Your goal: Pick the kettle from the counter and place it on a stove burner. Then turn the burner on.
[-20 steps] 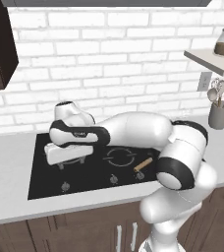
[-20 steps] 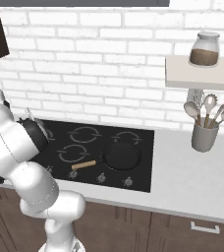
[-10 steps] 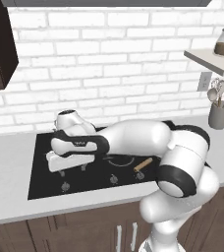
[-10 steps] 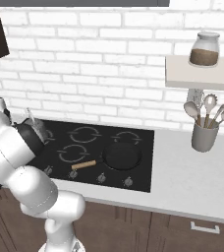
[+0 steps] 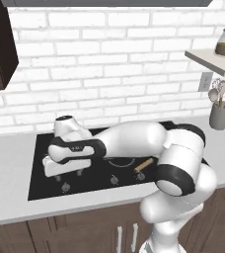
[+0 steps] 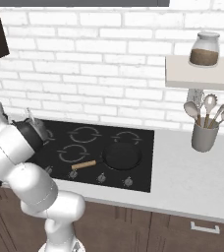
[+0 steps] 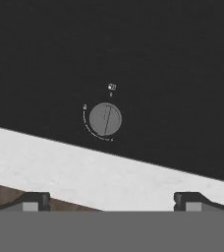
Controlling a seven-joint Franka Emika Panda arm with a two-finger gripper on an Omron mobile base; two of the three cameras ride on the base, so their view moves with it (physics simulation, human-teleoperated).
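Two spread end effector (image 7: pixel 112 202) fingertips cut off low, over grey knob (image 7: pixel 105 119) near cooktop's (image 7: pixel 173 74) front edge; kettle (image 6: pixel 37 129) half-hidden by arm.

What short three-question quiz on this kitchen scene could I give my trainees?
1. True or false: the pan sits on the counter.
2. Which does the gripper face in the hand view? A: a round knob; B: a spoon; C: a wall socket.
3. What stands on the shelf?

Key: 1. False: it is on the black cooktop. 2. A. 3. A glass jar with brown contents.
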